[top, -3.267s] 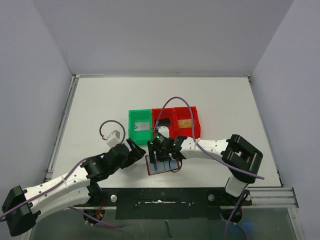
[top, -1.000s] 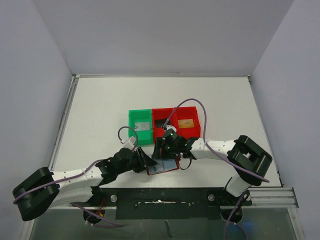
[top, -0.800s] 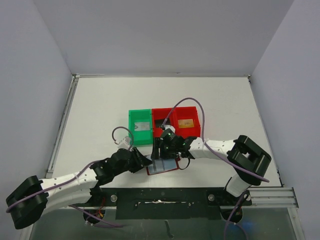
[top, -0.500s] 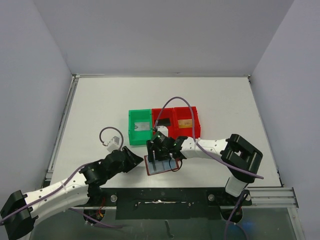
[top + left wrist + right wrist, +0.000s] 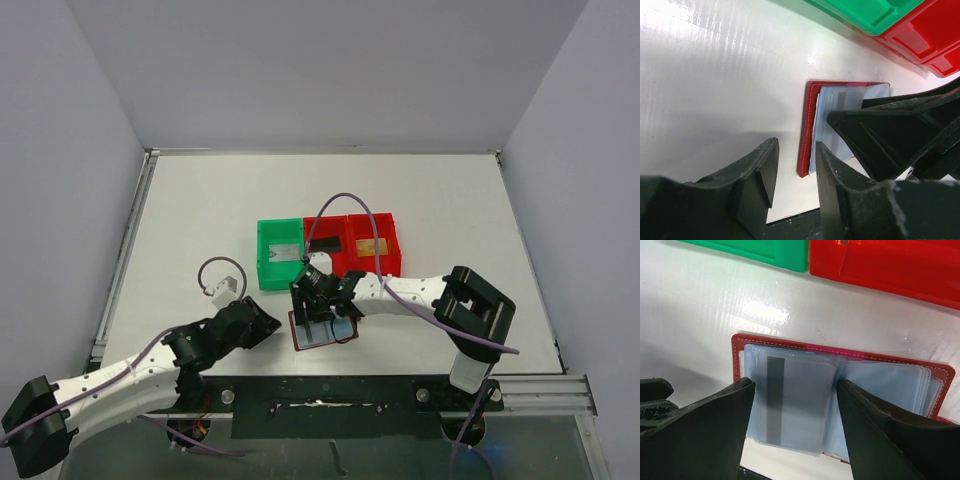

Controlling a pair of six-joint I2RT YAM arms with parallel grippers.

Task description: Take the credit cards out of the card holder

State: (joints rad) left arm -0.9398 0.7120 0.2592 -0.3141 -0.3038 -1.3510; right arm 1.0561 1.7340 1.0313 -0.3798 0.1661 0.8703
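The right gripper [image 5: 794, 385] hangs over the open card holder [image 5: 890, 380] with its jaws wide apart and nothing clamped. Between them lies the holder's left page, a stack of clear pockets, with one card [image 5: 800, 400] showing inside, its dark stripe nearer the left finger. The left gripper [image 5: 796, 145] sits low on the table [image 5: 715, 75], jaws only slightly apart and empty. The holder's red edge lies just beyond its fingertips, and whether it touches is hard to tell.

The main risk is that closing the right jaws would probably catch the whole pocket stack rather than the card alone. The holder would then lift or fold shut with the card trapped. The clear sleeves look slick and floppy, so the fingers may skid off them. If nothing pins the holder, any pull could drag it across the smooth table toward the green bin [image 5: 755, 250] and red bin [image 5: 900, 265] beyond the fingertips. The two grippers work close together, so a collision is also possible.
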